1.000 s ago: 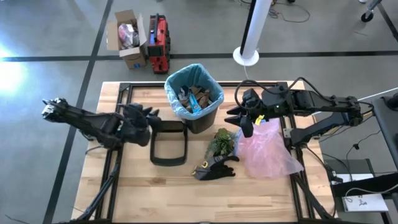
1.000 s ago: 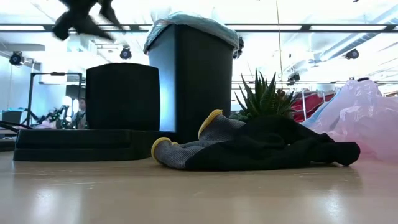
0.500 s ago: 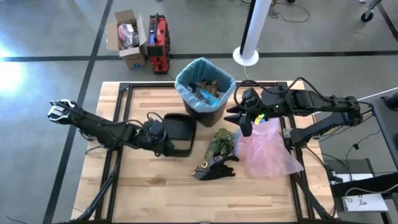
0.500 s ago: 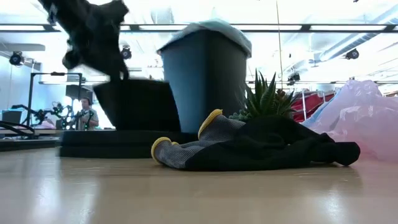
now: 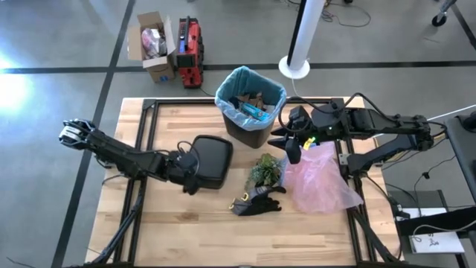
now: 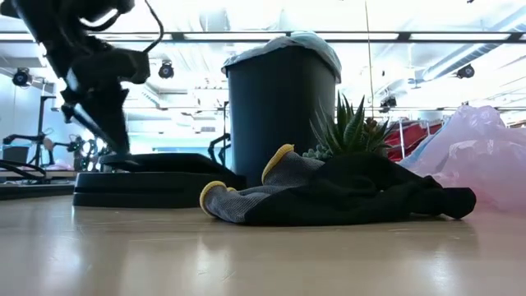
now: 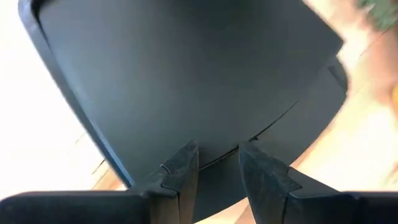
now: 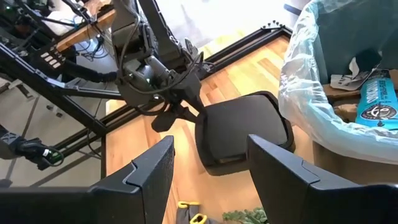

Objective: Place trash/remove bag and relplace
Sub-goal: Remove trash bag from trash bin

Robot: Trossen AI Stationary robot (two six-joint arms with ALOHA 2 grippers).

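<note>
Laying the black lid [image 5: 210, 151] flat on its black frame, left pincer [image 5: 191, 177] narrow on its edge, right pincer [image 5: 288, 141] half-open, idle; trash [image 5: 250, 106] in teal bag [image 5: 249, 77], removal still to come.

You can't tell if the left gripper [image 7: 214, 163] actually grips the black lid [image 7: 186, 81]; its far edge blurs out. The bag [image 8: 311, 93] is cut off in the right wrist view, but the trash [image 5: 249, 106] is plain to see.

Open bin [image 5: 251, 104] top; plant [image 5: 265, 170] alongside.
</note>
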